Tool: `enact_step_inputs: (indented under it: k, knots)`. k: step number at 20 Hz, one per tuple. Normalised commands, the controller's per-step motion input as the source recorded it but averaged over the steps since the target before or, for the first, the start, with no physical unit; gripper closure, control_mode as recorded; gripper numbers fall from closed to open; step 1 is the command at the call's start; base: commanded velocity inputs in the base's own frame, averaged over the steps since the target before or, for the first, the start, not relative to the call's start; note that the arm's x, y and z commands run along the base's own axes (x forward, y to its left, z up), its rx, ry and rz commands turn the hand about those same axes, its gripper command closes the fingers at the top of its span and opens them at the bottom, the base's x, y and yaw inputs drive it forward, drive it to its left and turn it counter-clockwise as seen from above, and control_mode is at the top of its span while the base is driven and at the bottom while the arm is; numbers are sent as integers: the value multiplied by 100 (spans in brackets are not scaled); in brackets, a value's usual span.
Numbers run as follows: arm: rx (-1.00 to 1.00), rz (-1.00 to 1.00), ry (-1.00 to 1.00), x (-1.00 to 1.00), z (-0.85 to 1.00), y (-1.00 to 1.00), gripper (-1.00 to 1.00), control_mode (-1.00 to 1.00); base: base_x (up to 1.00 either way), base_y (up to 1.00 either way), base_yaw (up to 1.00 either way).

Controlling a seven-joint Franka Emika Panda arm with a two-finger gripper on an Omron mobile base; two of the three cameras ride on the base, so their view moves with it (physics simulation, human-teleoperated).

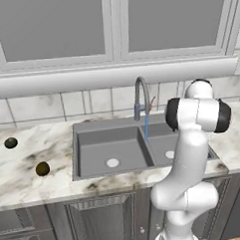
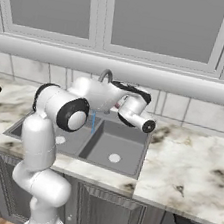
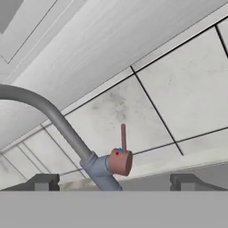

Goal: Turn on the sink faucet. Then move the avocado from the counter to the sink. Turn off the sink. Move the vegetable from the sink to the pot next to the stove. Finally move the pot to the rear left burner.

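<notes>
Water runs from the sink faucet (image 1: 141, 98); the end effector (image 3: 113, 183) stands spread wide and empty, lever (image 3: 123, 138) just ahead. The avocado (image 1: 42, 169) lies well off to its left on the surface (image 1: 29, 161). Reaching there, it could grab the darker ball (image 1: 11, 142) instead.

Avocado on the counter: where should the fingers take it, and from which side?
Grip the avocado across its middle, coming straight down from above. It is a small ball lying free on the counter, left of the sink, so any pair of opposite sides works.
</notes>
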Motion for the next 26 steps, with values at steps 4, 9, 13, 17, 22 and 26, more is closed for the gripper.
enact_step_inputs:
  k: [4, 9, 13, 17, 22, 26]
  knots:
    - [-1, -12, 1, -67, 3, 0, -100, -100, 0, 0, 0]
    - [-3, -11, 1, -64, 4, 2, -100, -100, 0, 0, 0]
    - [-6, -10, 3, -52, 13, 18, -100, -100, 0, 0, 0]
    - [-8, -8, 2, -39, 40, 35, -100, -100, 0, 0, 0]
    - [-9, -6, 2, -35, 53, 48, -100, -100, 0, 0, 0]
    - [-6, -5, 12, -30, 51, 65, -100, -100, 0, 0, 0]
